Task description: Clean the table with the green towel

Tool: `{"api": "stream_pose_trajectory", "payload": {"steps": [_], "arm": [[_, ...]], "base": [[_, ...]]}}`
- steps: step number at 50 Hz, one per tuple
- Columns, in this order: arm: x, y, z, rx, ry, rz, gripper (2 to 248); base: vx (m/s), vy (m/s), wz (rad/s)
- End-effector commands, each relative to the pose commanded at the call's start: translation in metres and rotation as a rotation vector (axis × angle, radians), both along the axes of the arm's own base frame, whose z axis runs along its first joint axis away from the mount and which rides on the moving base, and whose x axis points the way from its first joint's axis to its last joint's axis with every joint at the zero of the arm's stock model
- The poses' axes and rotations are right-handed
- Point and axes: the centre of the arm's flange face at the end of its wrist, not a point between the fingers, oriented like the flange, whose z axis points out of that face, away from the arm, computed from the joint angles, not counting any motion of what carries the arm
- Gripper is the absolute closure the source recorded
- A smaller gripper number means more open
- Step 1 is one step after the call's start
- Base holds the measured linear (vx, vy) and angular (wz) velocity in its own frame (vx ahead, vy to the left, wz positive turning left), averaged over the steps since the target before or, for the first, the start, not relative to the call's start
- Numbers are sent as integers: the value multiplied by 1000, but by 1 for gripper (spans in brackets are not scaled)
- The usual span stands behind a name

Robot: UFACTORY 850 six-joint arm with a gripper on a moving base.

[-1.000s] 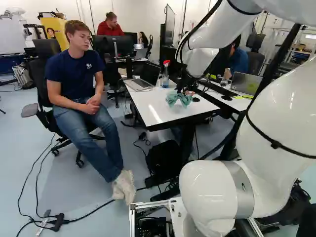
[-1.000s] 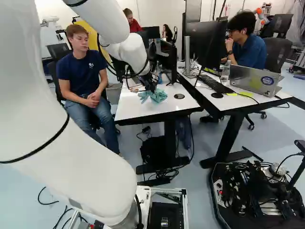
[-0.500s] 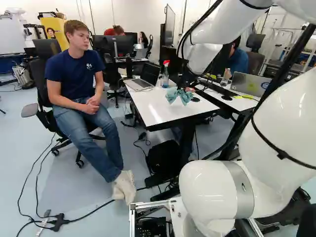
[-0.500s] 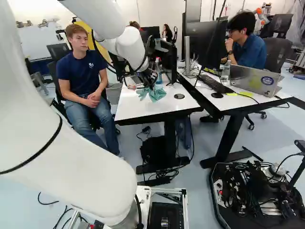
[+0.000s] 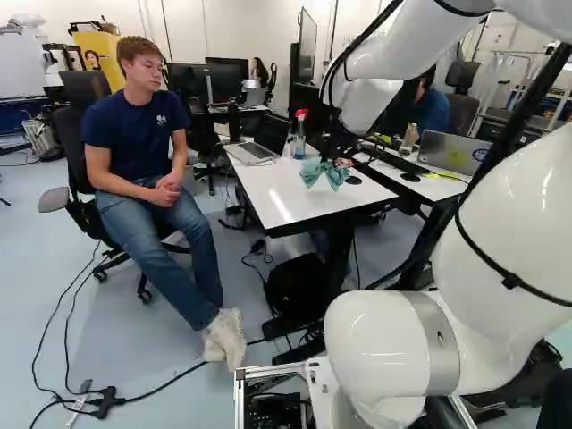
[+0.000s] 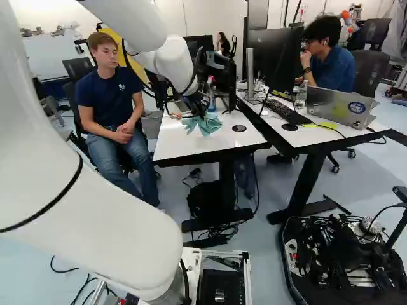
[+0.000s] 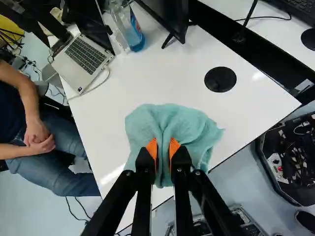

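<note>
Holding the towel up appeared to be the step in hand. Gripper (image 7: pixel 163 148): nearly closed, pinching gathered cloth between orange pads (image 7: pixel 152 147). Green towel (image 5: pixel 323 172): upper middle of the left base view, over the table (image 5: pixel 284 197); no contact with the surface. Next move, as judged: lower the towel, set it down on the table. Materials: towel soft, matt, creased, lobed at either side of the pinch; tabletop white, smooth, glossy, straight-edged. Also, beyond the towel: spray bottle (image 5: pixel 300 136), clear with blue liquid; laptop (image 5: pixel 254 153), silver, flat-based.
</note>
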Motion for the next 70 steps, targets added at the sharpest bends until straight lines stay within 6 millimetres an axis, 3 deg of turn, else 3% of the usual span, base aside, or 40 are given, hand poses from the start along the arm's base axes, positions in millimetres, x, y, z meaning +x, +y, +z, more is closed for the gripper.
{"api": "stream_pose_trajectory", "payload": {"steps": [28, 70], "arm": [[16, -4, 1, 0, 3, -5, 202], [88, -30, 2, 0, 2, -32, 202]], "base": [[0, 0, 0], [0, 0, 0]]}}
